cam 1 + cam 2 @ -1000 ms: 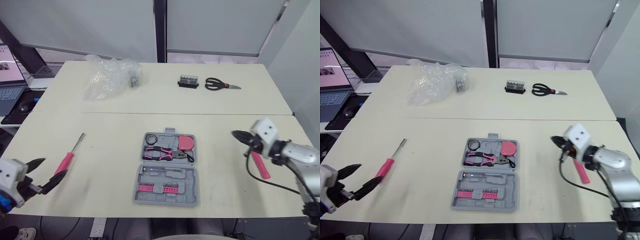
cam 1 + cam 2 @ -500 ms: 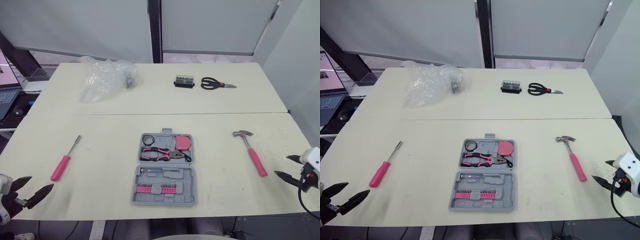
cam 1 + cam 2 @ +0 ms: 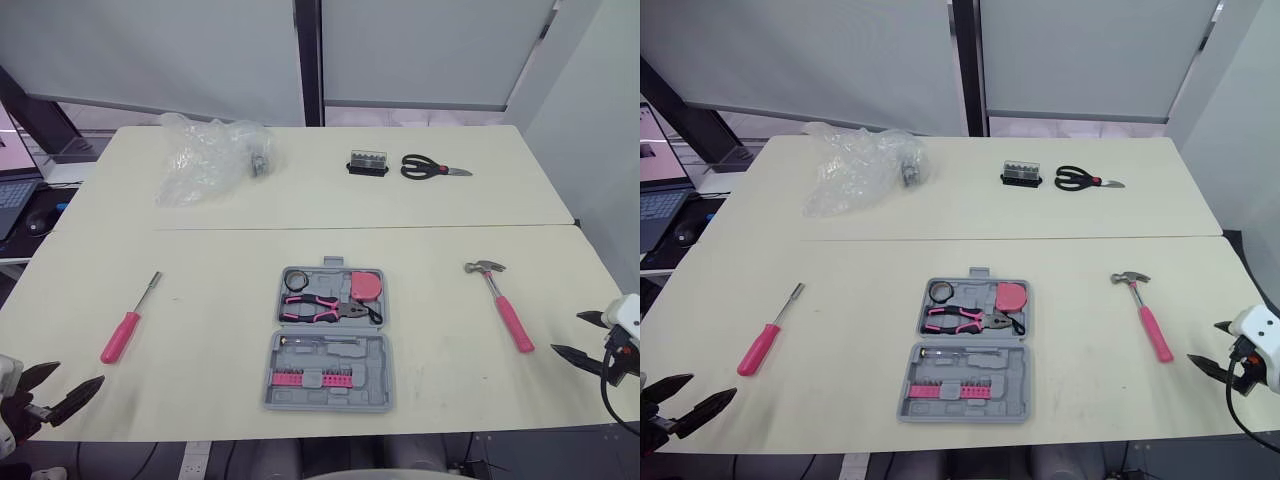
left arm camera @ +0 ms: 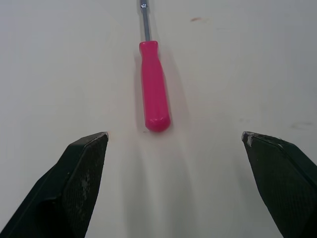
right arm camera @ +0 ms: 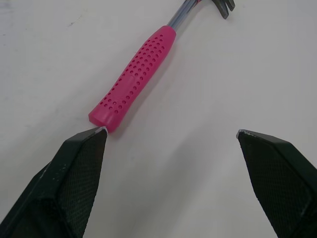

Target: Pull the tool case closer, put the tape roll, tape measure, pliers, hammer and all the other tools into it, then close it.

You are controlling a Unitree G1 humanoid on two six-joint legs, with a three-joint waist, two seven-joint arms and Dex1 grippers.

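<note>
The grey tool case [image 3: 330,345] lies open at the table's middle front. In it are a black tape roll [image 3: 297,280], a pink tape measure [image 3: 367,285], pink pliers [image 3: 320,307] and a row of bits [image 3: 300,377]. A pink-handled hammer [image 3: 500,305] lies on the table to the right of the case, and it also fills much of the right wrist view [image 5: 136,77]. My right gripper [image 3: 567,332] stands open just short of its handle end, at the front right edge. A pink screwdriver [image 3: 128,322] lies to the left. My left gripper [image 3: 80,373] is open near the front left corner, just short of that handle [image 4: 153,84].
Black scissors [image 3: 432,168] and a small black bit holder [image 3: 367,162] sit at the back right. A crumpled clear plastic bag [image 3: 205,155] lies at the back left. A laptop [image 3: 8,190] stands off the table's left side.
The right gripper was shut at the hammer's handle; it has opened and drawn back to the front right edge, and the hammer lies on the table. The left gripper pulled back from the screwdriver.
</note>
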